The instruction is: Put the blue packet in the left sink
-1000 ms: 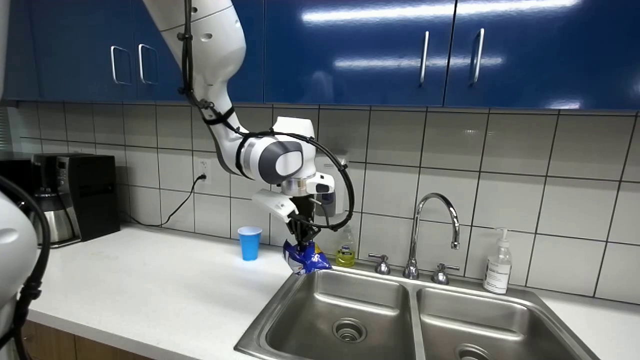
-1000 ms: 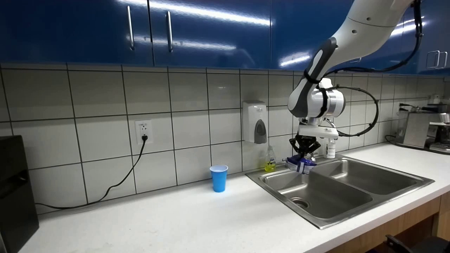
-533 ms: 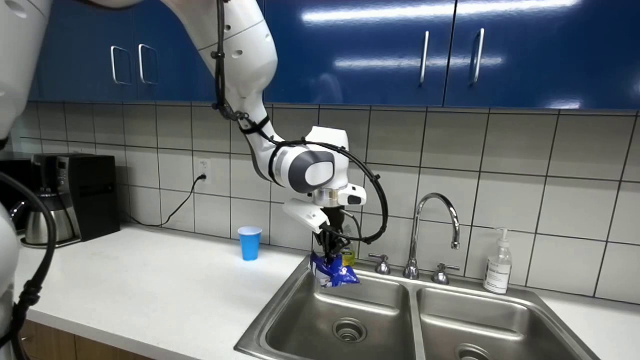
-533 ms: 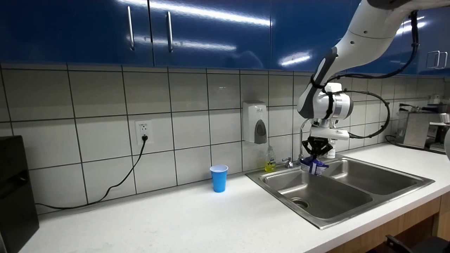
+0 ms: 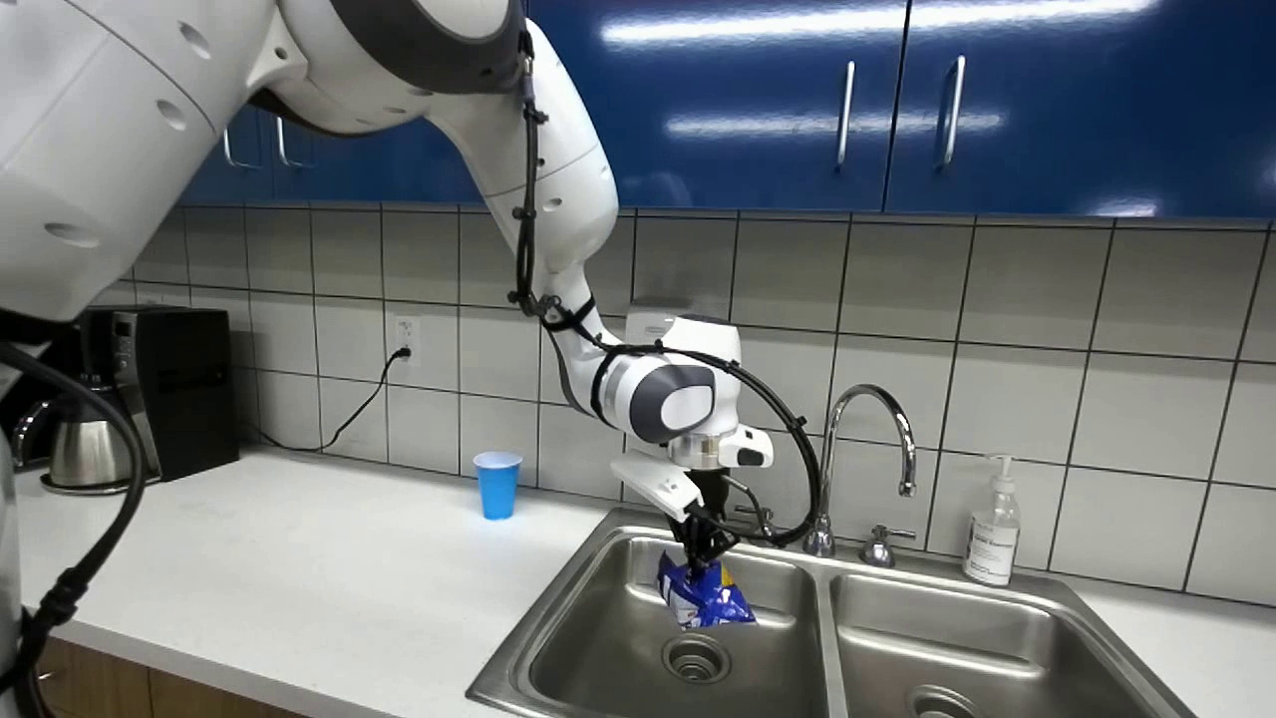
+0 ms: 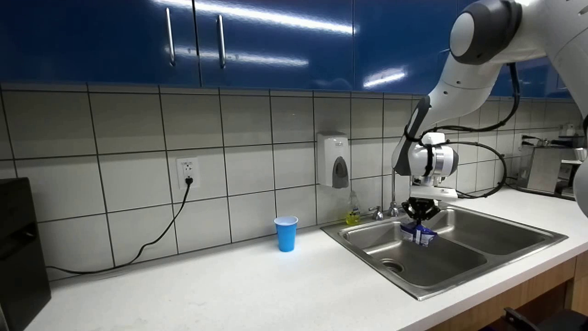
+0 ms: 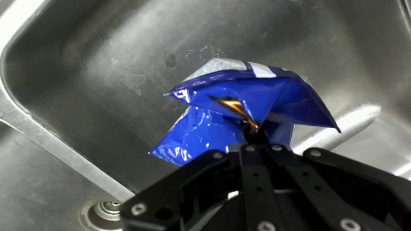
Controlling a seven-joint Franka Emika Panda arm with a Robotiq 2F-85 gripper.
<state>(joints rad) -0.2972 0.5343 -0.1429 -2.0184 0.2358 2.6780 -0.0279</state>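
The crumpled blue packet [image 5: 710,600] hangs from my gripper [image 5: 702,568], also visible in an exterior view [image 6: 419,222]. The gripper is shut on the packet, its fingertips partly hidden by the folds. The packet [image 6: 419,235] is over the back part of the left sink [image 5: 583,663], a steel basin with a round drain, also seen in an exterior view [image 6: 445,264]. In the wrist view the packet [image 7: 208,131] spreads around the shut gripper [image 7: 257,136], with the left sink [image 7: 112,112] below it. I cannot tell its exact height above the basin floor.
The matching right basin [image 5: 957,623] lies past the divider; its drain [image 7: 104,210] shows in the wrist view. The faucet [image 5: 827,479] and handles stand behind. A hand-soap bottle [image 5: 993,529] is at the back right. A light-blue cup [image 5: 497,486] stands on the counter [image 5: 329,578].
My gripper has carried the packet from near the back-left rim of the sink over the left basin, moving right and down in both exterior views. It stays shut on the packet.
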